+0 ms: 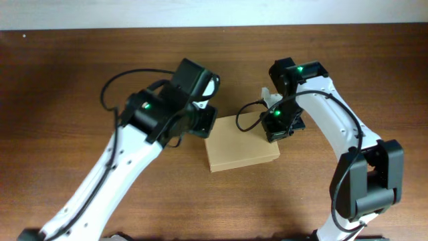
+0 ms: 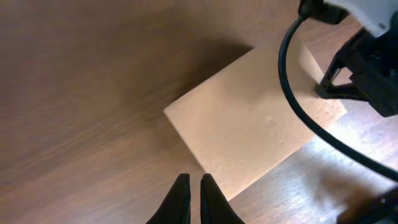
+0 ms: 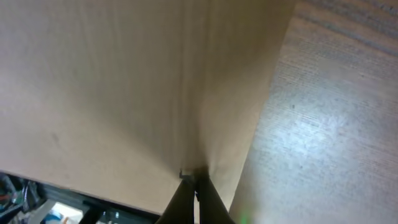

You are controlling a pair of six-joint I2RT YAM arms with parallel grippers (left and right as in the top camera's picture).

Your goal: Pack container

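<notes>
item 1: container (image 1: 241,142). small tan cardboard box, plain sides, lid lying flat and shut. location: on the table (image 1: 80,67), near its middle, between the two arms, set at a slight angle to the table edge. in the left wrist view the container (image 2: 249,118) shows one corner pointing toward the camera and a few small dents on its top. in the right wrist view the container (image 3: 124,81) fills most of the frame, with a faint crease running down the cardboard.

item 2: left gripper (image 1: 200,120). location: at the left end of the box. in its own view the left gripper (image 2: 194,182) has its dark fingers drawn almost together, with a thin slit between them and nothing held. the tips sit over the near edge of the box; contact cannot be told.

item 3: right gripper (image 1: 281,127). location: over the far right corner of the box. in its own view the right gripper (image 3: 196,185) is fully closed, its fingers meeting in a point at the foot of the crease, tips against the cardboard. nothing is seen between them.

item 4: cable (image 2: 289,81). black, looping from the right arm (image 1: 341,120) across the box top.

item 5: table. brown wood grain.
</notes>
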